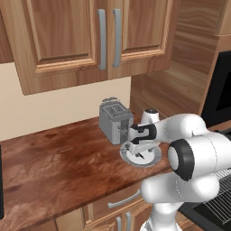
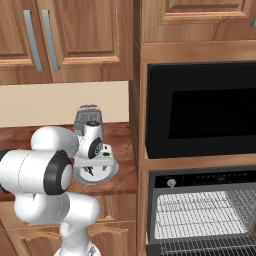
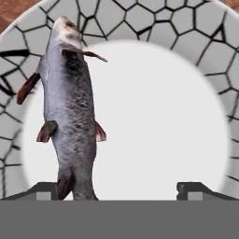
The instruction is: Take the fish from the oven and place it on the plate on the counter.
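Two dark finger tips (image 3: 46, 189) rise at the bottom of the hand view, set wide apart; the left one is just beside the tail of the fish (image 3: 70, 107), and whether it touches cannot be told. The jaws are spread, gripping nothing. The fish lies on the plate (image 3: 154, 28), along the left side of the frame, head toward the upper left over the crackle-patterned rim, tail cut off at the bottom edge. Right of it the plate's white centre is bare.

In the left base view the gripper (image 1: 140, 152) hangs low over the plate (image 1: 153, 159) at centre frame; the fish is too small and too covered to make out there. The plate sits near the counter (image 1: 58, 158) front edge, just beside the toaster (image 1: 115, 119) behind it.

The right base view adds the oven (image 2: 200, 210) at lower right, door down and wire racks showing, with the microwave (image 2: 200, 107) above it. There the hand covers only the back part of the plate (image 2: 107, 172).
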